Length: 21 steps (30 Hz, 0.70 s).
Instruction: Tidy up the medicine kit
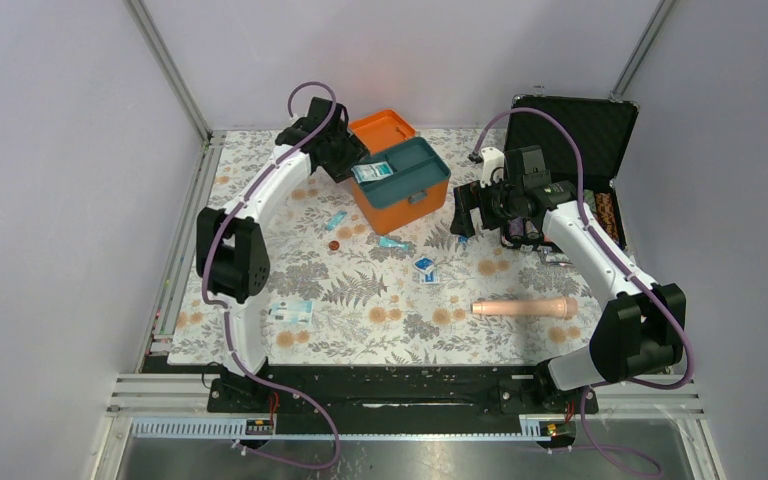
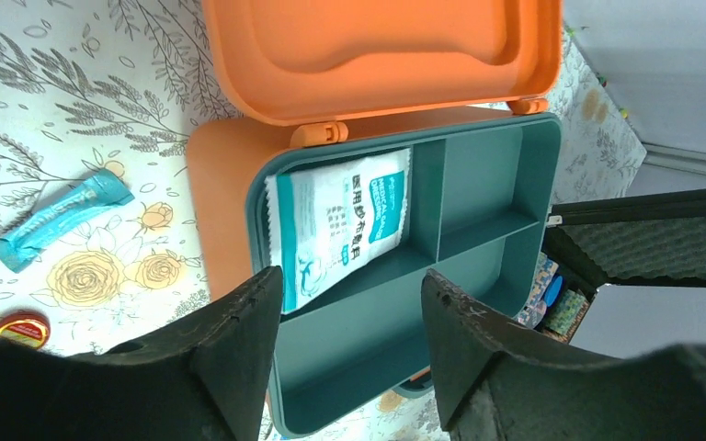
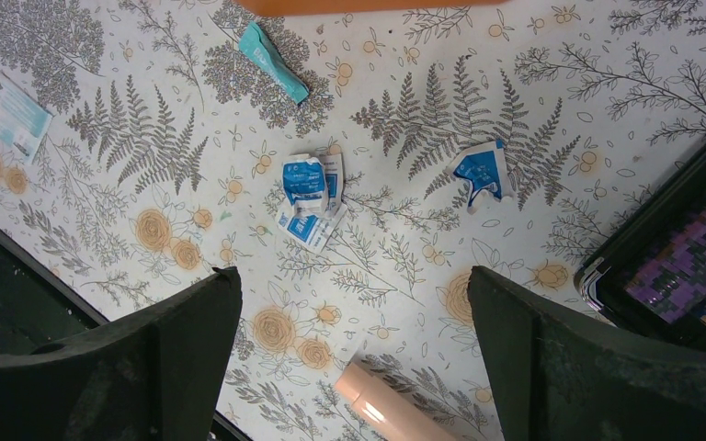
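Left pincer (image 2: 349,285): jaws parted, empty, over the tray.
Right pincer (image 3: 354,276): spread wide, empty, above small blue-and-white packets (image 3: 311,197).
Kit: bright orange plastic box (image 2: 377,55), lid up, top centre; white-and-teal packet (image 2: 340,225) lies in teal insert tray (image 2: 478,184).
Risk: a finger catching the tray rim could drag the box.

- Illumination: bright, diffuse; shadows soft.
- Left wrist view: left gripper fingers (image 2: 230,367) at 6 o'clock dark, low in detail.
- Top view: sharp; metal ledge (image 1: 410,455) at 6 o'clock reflective.
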Each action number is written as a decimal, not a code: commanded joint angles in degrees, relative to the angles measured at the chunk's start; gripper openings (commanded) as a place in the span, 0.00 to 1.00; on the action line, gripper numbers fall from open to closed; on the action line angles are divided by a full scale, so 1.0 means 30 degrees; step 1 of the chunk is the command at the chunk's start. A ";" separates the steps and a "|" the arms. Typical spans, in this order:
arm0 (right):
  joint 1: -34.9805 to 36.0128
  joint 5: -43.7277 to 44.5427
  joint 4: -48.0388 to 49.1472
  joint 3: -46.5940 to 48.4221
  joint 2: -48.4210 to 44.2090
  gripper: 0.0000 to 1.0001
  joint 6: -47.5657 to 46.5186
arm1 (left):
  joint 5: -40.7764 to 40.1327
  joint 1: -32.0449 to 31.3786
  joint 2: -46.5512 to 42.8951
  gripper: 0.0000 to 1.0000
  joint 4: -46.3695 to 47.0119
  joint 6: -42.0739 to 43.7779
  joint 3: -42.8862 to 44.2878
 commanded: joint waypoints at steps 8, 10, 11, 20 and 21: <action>-0.0064 -0.0217 0.0049 0.0218 -0.0464 1.00 0.0136 | -0.0127 -0.0253 -0.1381 0.49 0.1307 0.1588 0.0521; -0.0064 -0.0149 0.0073 0.0025 -0.0599 0.99 0.0110 | 0.0153 -0.0462 -0.0905 0.49 0.2016 0.1942 0.0678; -0.0063 -0.0147 0.0092 -0.0079 -0.0666 0.99 0.0131 | 0.0206 -0.0610 -0.0605 0.49 0.2323 0.2241 0.0829; -0.0064 0.0090 0.0069 -0.0794 -0.1287 0.99 0.0179 | -0.1803 -0.1525 0.1750 0.48 0.1941 0.4474 0.2166; -0.0077 0.0113 0.0036 -0.0822 -0.1319 0.99 0.0162 | -0.2250 -0.1563 0.1909 0.49 0.1706 0.4550 0.2231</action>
